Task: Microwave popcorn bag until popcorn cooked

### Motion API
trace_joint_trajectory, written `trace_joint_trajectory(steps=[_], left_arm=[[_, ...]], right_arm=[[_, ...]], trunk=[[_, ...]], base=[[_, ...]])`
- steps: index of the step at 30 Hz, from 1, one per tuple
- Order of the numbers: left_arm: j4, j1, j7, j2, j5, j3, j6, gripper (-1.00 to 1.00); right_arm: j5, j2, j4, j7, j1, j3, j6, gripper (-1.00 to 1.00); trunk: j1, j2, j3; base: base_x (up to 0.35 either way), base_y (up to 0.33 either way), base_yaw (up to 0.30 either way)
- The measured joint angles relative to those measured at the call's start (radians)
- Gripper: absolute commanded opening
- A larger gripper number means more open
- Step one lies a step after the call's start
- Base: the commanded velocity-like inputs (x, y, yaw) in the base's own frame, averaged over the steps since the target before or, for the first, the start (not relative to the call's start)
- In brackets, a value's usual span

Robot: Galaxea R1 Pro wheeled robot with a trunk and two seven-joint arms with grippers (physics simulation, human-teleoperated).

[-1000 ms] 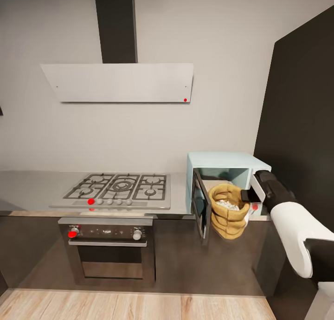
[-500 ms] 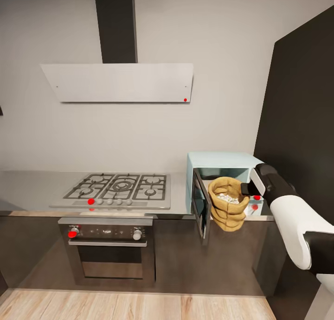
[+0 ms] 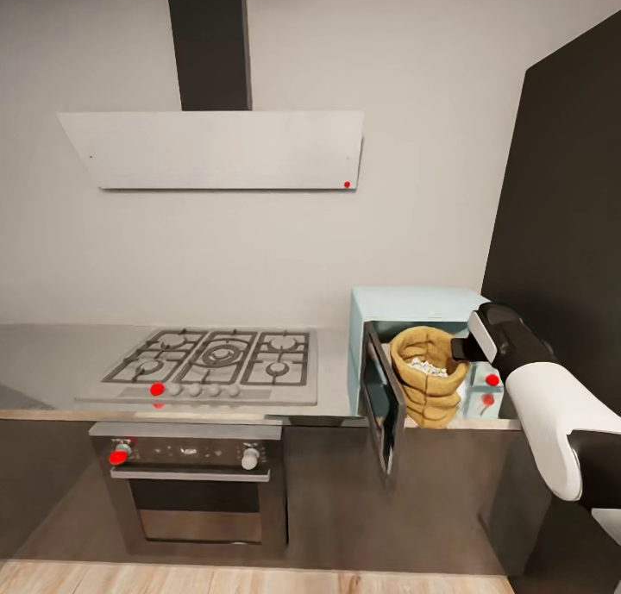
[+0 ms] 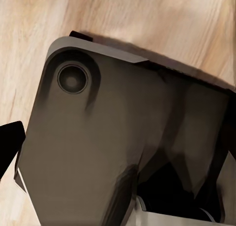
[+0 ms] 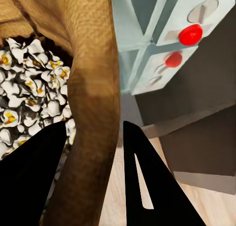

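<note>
While your right gripper (image 3: 461, 350) clamps the rolled rim of the popcorn bag (image 3: 426, 385), one finger (image 5: 29, 181) inside and one outside, the bag hangs in the microwave (image 3: 417, 351) doorway, its base at the cavity sill. Popcorn (image 5: 27, 98): whitish heap inside the bag. Microwave door (image 3: 384, 406): swung open, left of the bag. Red knobs (image 3: 492, 379): on the microwave panel, right of the bag. Left gripper: state cannot be told.

Tan popcorn bag (image 3: 427, 378) — mint-blue microwave (image 3: 414, 305), red dots.
</note>
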Motion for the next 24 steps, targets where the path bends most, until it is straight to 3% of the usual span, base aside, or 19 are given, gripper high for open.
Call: trace_joint_trajectory(steps=[6,16,24], left_arm=[[0.0,0.0,0.0,0.0,0.0,0.0,0.0,1.0],[-0.001,0.0,-0.001,0.0,0.001,0.0,0.0,1.0],[0.0,0.0,-0.001,0.0,0.0,-0.001,0.0,1.0]], right_arm=[[0.001,-0.001,0.0,-0.002,0.0,0.001,0.0,-1.0],[0.001,-0.002,0.003,-0.001,0.001,0.001,0.0,-1.0],[0.006,-0.001,0.006,-0.002,0.001,0.001,0.0,-1.0]], trunk=[[0.0,0.0,0.0],[0.0,0.0,0.0],[0.0,0.0,0.0]], base=[[0.208,0.0,0.0],[0.017,0.0,0.0],[0.257,0.0,0.0]])
